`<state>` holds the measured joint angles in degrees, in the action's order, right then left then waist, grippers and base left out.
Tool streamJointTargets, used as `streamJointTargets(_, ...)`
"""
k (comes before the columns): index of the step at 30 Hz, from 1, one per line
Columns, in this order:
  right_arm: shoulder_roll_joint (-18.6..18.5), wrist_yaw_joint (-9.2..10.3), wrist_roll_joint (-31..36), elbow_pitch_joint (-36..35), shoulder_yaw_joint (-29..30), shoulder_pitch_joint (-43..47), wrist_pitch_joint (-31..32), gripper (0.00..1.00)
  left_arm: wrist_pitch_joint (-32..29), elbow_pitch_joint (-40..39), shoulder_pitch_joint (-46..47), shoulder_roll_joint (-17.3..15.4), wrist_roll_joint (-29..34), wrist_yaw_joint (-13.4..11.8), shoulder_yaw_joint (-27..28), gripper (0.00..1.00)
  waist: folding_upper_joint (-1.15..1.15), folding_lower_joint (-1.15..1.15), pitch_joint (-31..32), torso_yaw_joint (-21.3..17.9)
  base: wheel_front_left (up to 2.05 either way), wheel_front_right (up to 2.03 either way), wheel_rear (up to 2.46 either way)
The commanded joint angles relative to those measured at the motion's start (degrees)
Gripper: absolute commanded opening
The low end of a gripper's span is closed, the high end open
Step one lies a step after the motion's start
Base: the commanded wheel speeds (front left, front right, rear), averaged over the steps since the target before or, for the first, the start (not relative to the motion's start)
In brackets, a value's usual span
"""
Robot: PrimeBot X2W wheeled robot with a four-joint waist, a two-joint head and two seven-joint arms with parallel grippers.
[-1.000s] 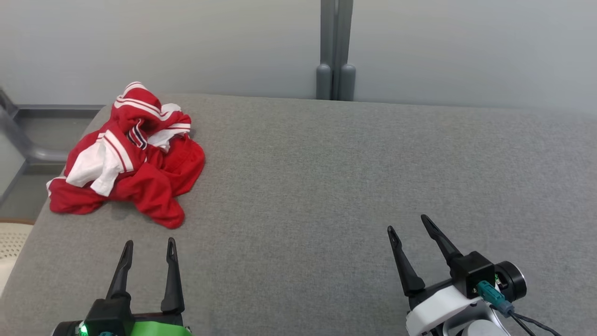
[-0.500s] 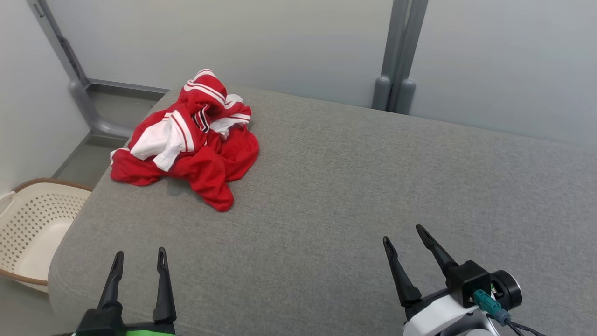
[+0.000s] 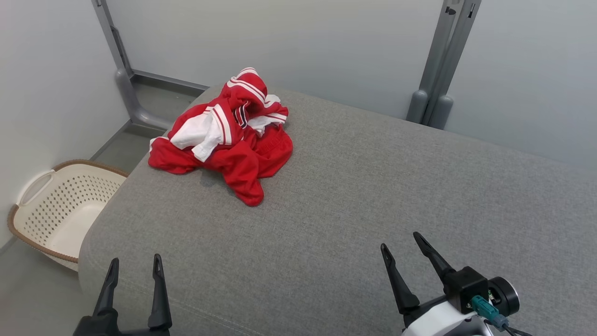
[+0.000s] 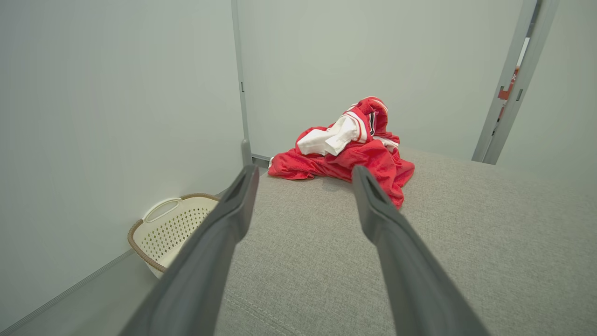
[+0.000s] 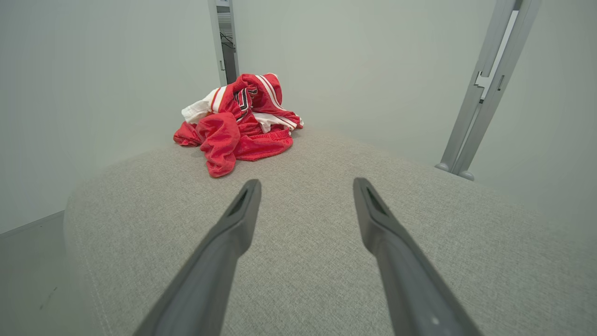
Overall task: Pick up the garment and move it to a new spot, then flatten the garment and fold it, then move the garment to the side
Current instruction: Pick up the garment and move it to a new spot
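Closest to the robot, both arms sat low at the near edge of the big grey padded surface (image 3: pixel 354 196). The left gripper (image 3: pixel 135 259) was at the lower left of the head view, right by the surface's rounded near-left corner, with its two dark fingers spread apart and nothing between them. The right gripper (image 3: pixel 399 240) was over at the lower right, also wide open and empty, with its fingers angled a bit toward the left. You could see the same thing from both wrist cams: the fingers were splayed and there was just bare grey fabric in the gap.

From there it was a long stretch of plain grey fabric with nothing on it. The garment (image 3: pixel 233 149) was way off from both grippers, crumpled in a heap near the far-left corner of the surface. It was red with white panels and red-and-white striped trim, all bunched up, and one red flap trailed out toward the near side.

Down on the floor, left of the surface, there was a cream perforated laundry basket (image 3: pixel 60 210) with a brown rim, tucked against the pale wall. Behind everything were more pale wall panels, and a grey post (image 3: pixel 438 70) stood past the far edge.
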<state>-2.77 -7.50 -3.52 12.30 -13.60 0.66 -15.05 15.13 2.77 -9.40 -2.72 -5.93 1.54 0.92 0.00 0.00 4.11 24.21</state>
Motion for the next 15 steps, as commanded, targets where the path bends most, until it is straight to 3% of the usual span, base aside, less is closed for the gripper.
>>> streamJointTargets(1, -0.20, 0.02, -0.29, 0.03, -0.04, 0.42, -0.20, 1.00, 0.02, -0.27, -0.60, -0.31, 0.47, 0.16, 0.15, 1.00, 0.00, 0.00, -0.05, 0.06, 0.00, 0.00, 0.00)
streamJointTargets(15, -0.21, 0.02, 2.84, -0.19, 1.06, -1.84, -0.20, 1.00, 0.03, -2.65, 3.85, -0.29, -0.41, -1.49, -1.39, 1.00, 0.00, 0.00, -6.40, -1.65, 0.00, 0.00, 0.00)
